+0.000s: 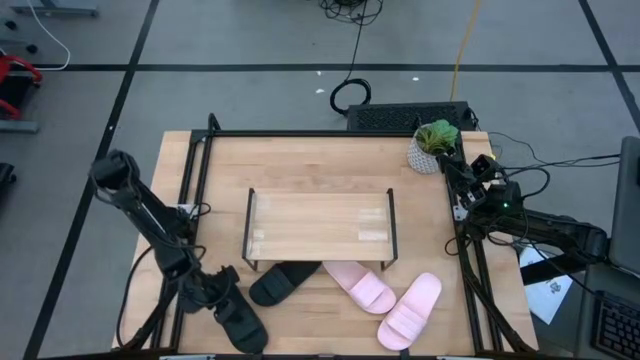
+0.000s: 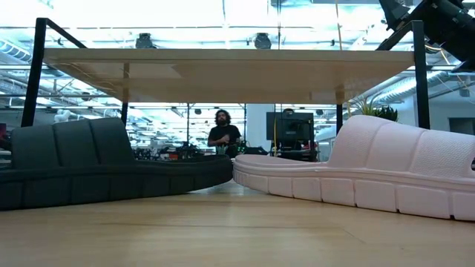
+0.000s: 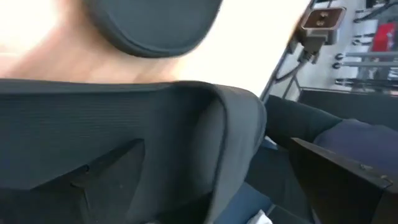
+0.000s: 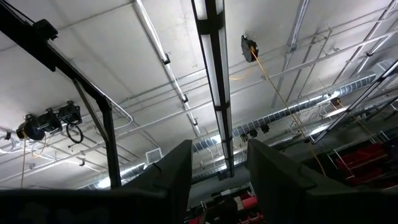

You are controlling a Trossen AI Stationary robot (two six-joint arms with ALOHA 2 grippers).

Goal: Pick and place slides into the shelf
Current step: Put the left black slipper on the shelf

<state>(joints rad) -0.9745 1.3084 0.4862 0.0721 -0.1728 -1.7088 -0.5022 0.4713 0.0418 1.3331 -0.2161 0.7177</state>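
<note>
1. A black slide (image 1: 238, 322) sits under the left claw (image 1: 222, 298) at the table's (image 1: 310, 160) front left corner; the claw is wide open over it, its strap filling the left wrist view (image 3: 124, 143).
2. Just right of that claw, the second black slide (image 1: 283, 282) lies with its heel under the shelf (image 1: 320, 224).
3. Farther right, one pink slide (image 1: 360, 285) is partly under the shelf, the other (image 1: 412, 311) lies outside it.
4. The right claw (image 1: 452, 170) waits well apart at the right edge beside a plant (image 1: 434, 145), fingers (image 4: 177, 171) parted, pointing at the ceiling.
</note>
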